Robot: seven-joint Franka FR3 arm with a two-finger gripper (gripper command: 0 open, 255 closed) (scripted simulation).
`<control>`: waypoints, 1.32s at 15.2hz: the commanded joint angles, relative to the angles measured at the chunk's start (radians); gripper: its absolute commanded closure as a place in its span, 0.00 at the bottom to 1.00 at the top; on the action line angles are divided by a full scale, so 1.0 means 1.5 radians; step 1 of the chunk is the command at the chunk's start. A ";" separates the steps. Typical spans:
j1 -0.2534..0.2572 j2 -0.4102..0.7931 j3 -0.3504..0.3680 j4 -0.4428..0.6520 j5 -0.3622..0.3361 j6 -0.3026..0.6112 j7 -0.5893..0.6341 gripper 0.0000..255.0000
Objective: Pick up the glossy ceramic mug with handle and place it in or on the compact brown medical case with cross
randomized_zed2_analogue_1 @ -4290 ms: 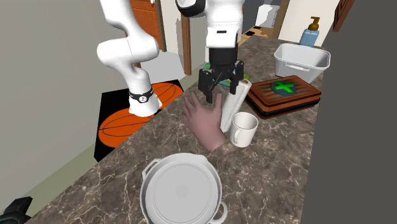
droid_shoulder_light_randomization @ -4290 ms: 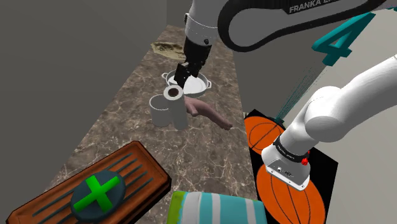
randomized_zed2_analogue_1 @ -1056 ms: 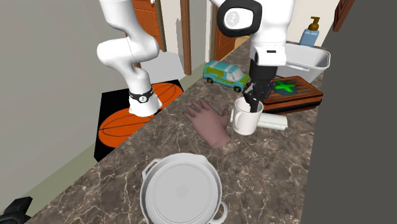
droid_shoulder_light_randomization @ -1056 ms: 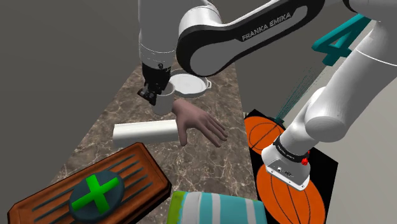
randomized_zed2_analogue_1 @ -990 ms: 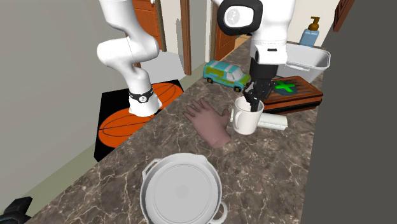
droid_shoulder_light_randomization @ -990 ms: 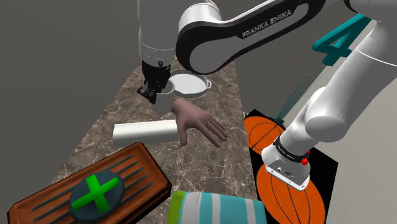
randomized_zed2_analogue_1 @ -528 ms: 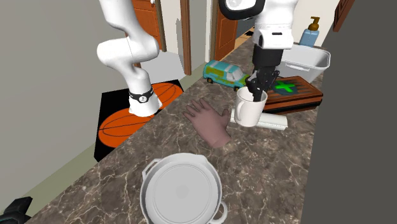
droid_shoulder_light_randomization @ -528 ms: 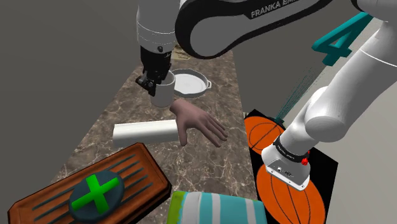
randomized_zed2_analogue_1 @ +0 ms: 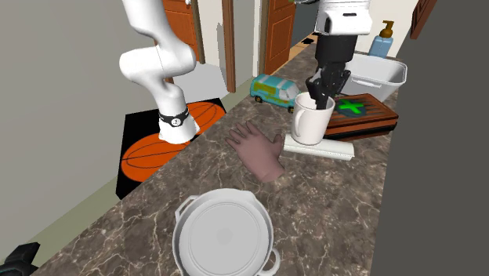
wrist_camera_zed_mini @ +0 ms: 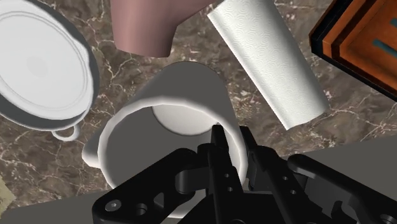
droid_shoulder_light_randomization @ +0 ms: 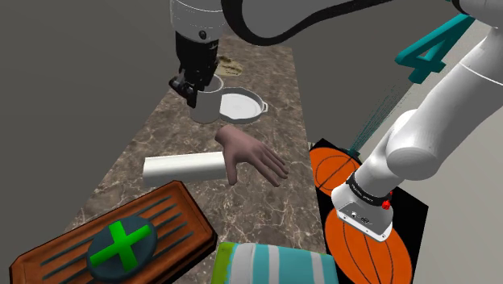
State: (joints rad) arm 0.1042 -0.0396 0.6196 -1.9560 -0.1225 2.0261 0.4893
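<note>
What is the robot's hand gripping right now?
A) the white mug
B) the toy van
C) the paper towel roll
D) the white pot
A: the hand clasps the white mug by its rim, with one finger inside the cup and the other outside.

Green cross [droid_shoulder_light_randomization: 121, 244] on brown case [droid_shoulder_light_randomization: 179, 206]; freestanding teal numeral 4 [droid_shoulder_light_randomization: 427, 52].

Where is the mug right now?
In the second exterior view's right half, the white mug hangs from the end effector, near the paper roll and brown case.
</note>
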 commanded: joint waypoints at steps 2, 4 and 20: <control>0.000 -0.007 -0.001 0.020 0.006 -0.026 -0.006 1.00; 0.007 0.002 0.009 0.036 -0.001 -0.036 0.012 1.00; 0.240 0.274 0.098 0.354 -0.202 -0.204 0.319 1.00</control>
State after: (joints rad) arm 0.4320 0.3389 0.7666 -1.4694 -0.4032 1.7444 0.9434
